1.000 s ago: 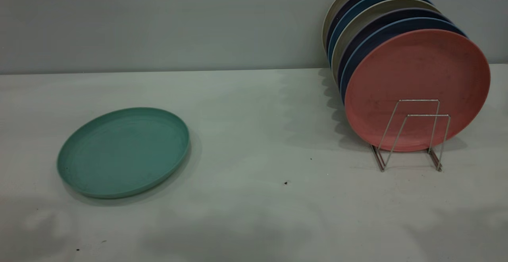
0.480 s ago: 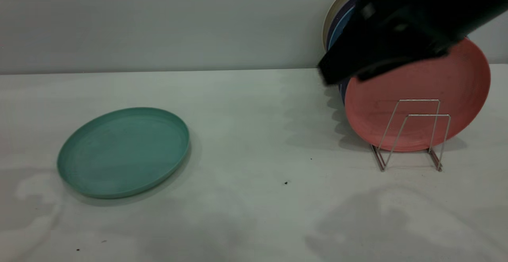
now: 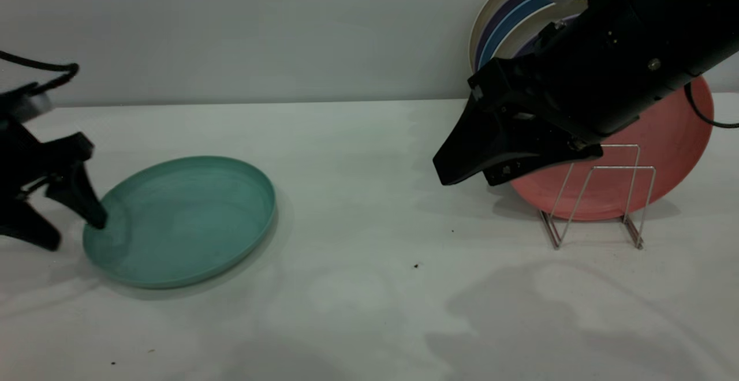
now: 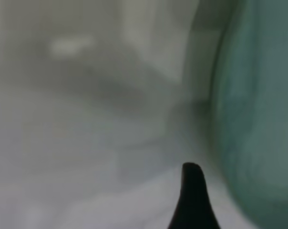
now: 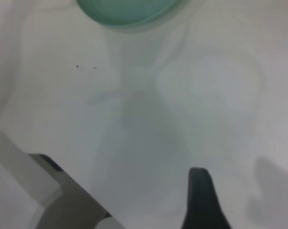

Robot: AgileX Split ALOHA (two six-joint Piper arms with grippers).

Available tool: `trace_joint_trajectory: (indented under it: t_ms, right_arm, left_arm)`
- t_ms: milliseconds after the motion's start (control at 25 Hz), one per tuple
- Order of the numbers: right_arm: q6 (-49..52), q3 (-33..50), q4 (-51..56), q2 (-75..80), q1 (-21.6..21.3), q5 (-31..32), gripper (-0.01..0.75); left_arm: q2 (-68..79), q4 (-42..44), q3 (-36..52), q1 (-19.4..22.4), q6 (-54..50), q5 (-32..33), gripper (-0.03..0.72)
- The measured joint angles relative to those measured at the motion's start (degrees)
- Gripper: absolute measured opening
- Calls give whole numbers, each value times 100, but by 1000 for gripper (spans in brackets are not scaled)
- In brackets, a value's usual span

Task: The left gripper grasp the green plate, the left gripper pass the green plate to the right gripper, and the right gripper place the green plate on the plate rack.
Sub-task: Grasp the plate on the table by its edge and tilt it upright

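Note:
The green plate (image 3: 182,219) lies flat on the white table at the left. My left gripper (image 3: 72,232) is open at the plate's left rim, with one finger (image 3: 92,213) over the rim's inner side and the other outside above the table. The left wrist view shows one finger (image 4: 192,191) beside the plate's edge (image 4: 258,119). My right gripper (image 3: 467,178) is open and empty, hanging above the table just left of the plate rack (image 3: 594,196). The right wrist view shows one finger (image 5: 197,191) and the plate far off (image 5: 125,12).
A salmon-pink plate (image 3: 658,167) stands at the front of the rack, with several blue and cream plates (image 3: 508,17) behind it, partly hidden by the right arm. The rack's two front loops hold nothing. The table's edge (image 5: 20,181) shows in the right wrist view.
Both arms have come into view. The left gripper moved in from the left to the green plate's rim. The right arm swung down and leftward in front of the racked plates. The plate has not moved.

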Motion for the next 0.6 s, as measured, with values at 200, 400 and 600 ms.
trace_joint_trajectory:
  t_ms: [200, 400, 600]
  right_arm:
    - [-15, -2, 102, 0, 0, -58, 508]
    - [-17, -2, 185, 0, 0, -81, 508]
    - [45, -2, 250, 0, 0, -84, 508]
  left_arm:
    - [371, -604, -42, 0, 436, -244, 565]
    - [543, -895, -42, 0, 553, -465, 468]
    - [603, -915, -48, 0, 595, -492, 180]
